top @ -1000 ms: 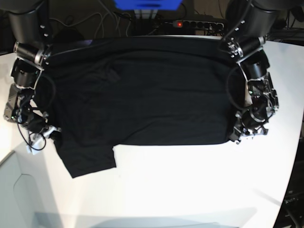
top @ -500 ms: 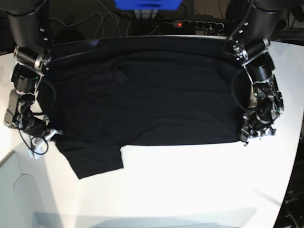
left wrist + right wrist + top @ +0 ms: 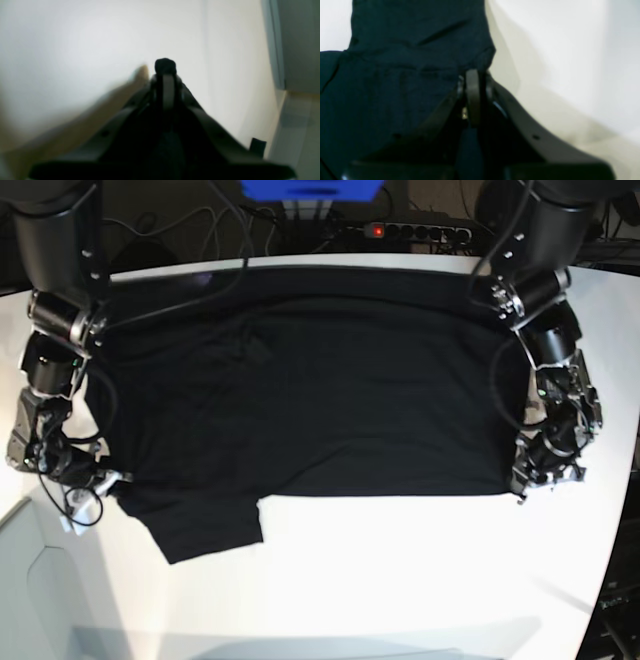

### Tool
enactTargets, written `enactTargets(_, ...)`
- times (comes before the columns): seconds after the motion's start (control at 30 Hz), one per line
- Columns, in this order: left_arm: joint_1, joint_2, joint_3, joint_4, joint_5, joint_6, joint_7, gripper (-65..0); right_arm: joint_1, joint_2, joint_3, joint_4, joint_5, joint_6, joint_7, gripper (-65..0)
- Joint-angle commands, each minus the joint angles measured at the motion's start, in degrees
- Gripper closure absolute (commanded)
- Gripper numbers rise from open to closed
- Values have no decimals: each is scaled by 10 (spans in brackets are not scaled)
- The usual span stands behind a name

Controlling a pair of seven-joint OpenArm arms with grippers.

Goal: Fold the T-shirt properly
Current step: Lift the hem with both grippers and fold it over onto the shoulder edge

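Note:
The black T-shirt (image 3: 310, 390) lies spread flat across the white table (image 3: 400, 580), with one sleeve (image 3: 205, 525) pointing toward the front left. My left gripper (image 3: 518, 486) is at the shirt's front right corner. In the left wrist view the gripper (image 3: 166, 75) is shut, with a small tuft of black fabric (image 3: 165, 65) at its tip. My right gripper (image 3: 118, 480) is at the shirt's left edge beside the sleeve. In the right wrist view the gripper (image 3: 473, 75) is shut on the edge of the shirt's fabric (image 3: 407, 62).
A power strip (image 3: 410, 228) with a red light, cables and a blue object (image 3: 310, 188) lie behind the table's back edge. The left wrist view shows the table's edge (image 3: 275, 62) with grey floor beyond.
Both grippers have moved toward the table's front, drawing the T-shirt with them. Its back edge has slid onto the table and its front hem lies lower and straighter.

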Motion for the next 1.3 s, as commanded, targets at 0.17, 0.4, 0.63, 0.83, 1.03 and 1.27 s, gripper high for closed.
enactTargets(0.17, -11, -10, 0, 54, -9, -5, 0, 0, 23, 10, 0, 9, 10, -1, 9, 0)
enactTargets(0.4, 59, 0, 0, 173, -16, -6, 27, 0, 8, 26, 3, 10, 12, -1, 5, 0)
enactTargets(0.63, 140, 3, 0, 277, -15, -6, 27, 0, -75, 16, 4, 196, 12, -1, -55, 0)
enactTargets(0.83, 196, 2, -1, 343, -10, -6, 21, 0, -159, -2, 4, 396, 12, -1, -105, 0)
enactTargets(1.03, 237, -2, -4, 392, -10, -6, 20, 0, -214, -13, 5, 503, 12, -1, -135, 0)
enactTargets(1.27, 270, -2, -20, 422, -10, -6, 20, 0, -253, -29, 37, 514, 12, -1, -133, 0)
